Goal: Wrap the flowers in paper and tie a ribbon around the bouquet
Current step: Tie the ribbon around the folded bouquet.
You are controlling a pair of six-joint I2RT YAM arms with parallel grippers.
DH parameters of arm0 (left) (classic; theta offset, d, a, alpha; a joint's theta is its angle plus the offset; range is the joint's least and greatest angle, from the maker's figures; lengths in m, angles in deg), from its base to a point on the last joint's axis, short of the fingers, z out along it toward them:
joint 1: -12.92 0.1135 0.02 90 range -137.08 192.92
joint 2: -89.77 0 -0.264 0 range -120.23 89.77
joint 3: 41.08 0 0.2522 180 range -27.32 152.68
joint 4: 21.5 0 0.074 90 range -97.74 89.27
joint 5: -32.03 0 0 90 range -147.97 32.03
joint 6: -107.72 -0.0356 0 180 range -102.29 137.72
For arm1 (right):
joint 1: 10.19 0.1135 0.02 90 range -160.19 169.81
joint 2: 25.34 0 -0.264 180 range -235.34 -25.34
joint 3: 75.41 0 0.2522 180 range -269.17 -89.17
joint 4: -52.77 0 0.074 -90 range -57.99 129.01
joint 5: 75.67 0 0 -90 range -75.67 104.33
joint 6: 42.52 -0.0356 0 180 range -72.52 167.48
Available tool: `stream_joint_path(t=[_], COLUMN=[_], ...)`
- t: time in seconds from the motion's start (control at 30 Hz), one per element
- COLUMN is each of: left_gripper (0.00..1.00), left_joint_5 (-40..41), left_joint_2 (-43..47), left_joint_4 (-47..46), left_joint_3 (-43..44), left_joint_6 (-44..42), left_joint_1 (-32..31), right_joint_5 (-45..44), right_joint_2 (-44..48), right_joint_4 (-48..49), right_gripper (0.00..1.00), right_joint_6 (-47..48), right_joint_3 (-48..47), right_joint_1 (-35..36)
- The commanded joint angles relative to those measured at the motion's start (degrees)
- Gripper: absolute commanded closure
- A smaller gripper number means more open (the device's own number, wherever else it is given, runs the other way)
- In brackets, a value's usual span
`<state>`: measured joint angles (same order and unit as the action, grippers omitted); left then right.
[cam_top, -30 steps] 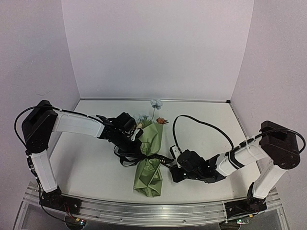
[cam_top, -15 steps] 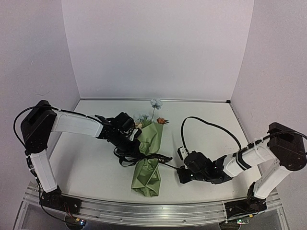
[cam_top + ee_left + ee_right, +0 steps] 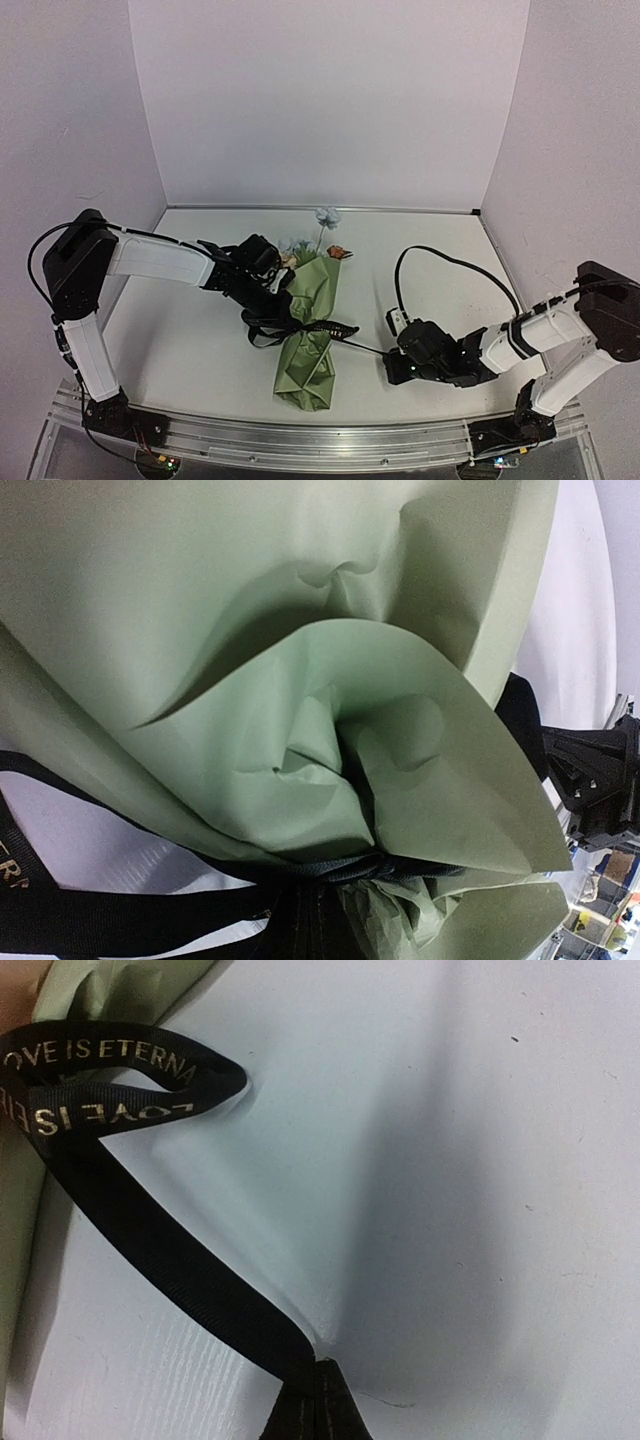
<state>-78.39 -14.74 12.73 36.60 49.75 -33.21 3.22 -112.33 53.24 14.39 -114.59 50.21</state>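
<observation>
**A:** Where is the bouquet (image 3: 308,335) lying?

**B:** It is lying on the white surface (image 3: 190,340) between the two arms. Its narrow end is pointing toward the arm bases, and the flowers (image 3: 322,218) are poking out of the wide end toward the back.

**A:** And the paper (image 3: 300,680)?

**B:** The olive-green paper is curling around the stems as a cone, creasing and pinching in at the waist. In the left wrist view its folds are filling nearly the whole frame.

**A:** What is the ribbon (image 3: 150,1240) doing?

**B:** The black ribbon is circling that waist. One strand is running off to the right in a straight line just above the surface. A loop with gold lettering is lying beside the paper's edge, and more loops are trailing on the cone's left.

**A:** The right end effector (image 3: 389,356)?

**B:** It is sitting low, well right of the bouquet, clenching the end of that stretched strand.

**A:** And the left end effector (image 3: 282,303)?

**B:** It is pressing against the cone's left side at the waist, clamped closed. The ribbon is gathering right at its tip, so it is apparently pinching the ribbon there.
</observation>
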Motion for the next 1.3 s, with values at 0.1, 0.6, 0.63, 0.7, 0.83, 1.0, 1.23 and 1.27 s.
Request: stream_joint_path(t=[0.1,0.6,0.63,0.7,0.83,1.0,1.23,1.27], left_gripper=[1.0,1.0,1.0,1.0,1.0,1.0,1.0,1.0], left_joint_5=[5.6,5.4,5.4,5.5,5.6,5.2,3.5,3.2], left_joint_2=[2.1,2.2,2.2,2.2,2.5,2.6,2.6,2.7], left_joint_4=[2.6,2.5,2.5,2.6,2.4,2.2,1.8,1.8], left_joint_3=[-1.6,-1.7,-1.7,-1.8,-2.3,-2.2,-1.6,-1.4], left_joint_6=[0.7,0.7,0.7,0.7,0.8,0.7,0.1,0.0], left_joint_1=[2.2,2.2,2.2,2.2,2.2,2.2,2.1,2.0], right_joint_5=[-4.2,-2.9,-2.3,-2.3,-4.0,-5.8,-3.7,-3.3], right_joint_2=[1.3,2.8,2.8,3.1,4.7,6.8,6.7,6.9], right_joint_4=[-8.5,-9.6,-10.4,-12.3,-13.0,-13.9,-14.1,-14.1], right_gripper=[1.0,1.0,1.0,1.0,1.0,1.0,1.0,0.96], right_joint_6=[-2.3,-2.9,-2.8,-2.9,-3.5,-4.3,-2.6,-2.4], right_joint_3=[4.2,6.1,5.4,4.8,6.5,8.3,6.2,5.8], right_joint_1=[-1.1,-1.1,-1.1,-1.1,-1.0,-1.1,-1.1,-1.1])
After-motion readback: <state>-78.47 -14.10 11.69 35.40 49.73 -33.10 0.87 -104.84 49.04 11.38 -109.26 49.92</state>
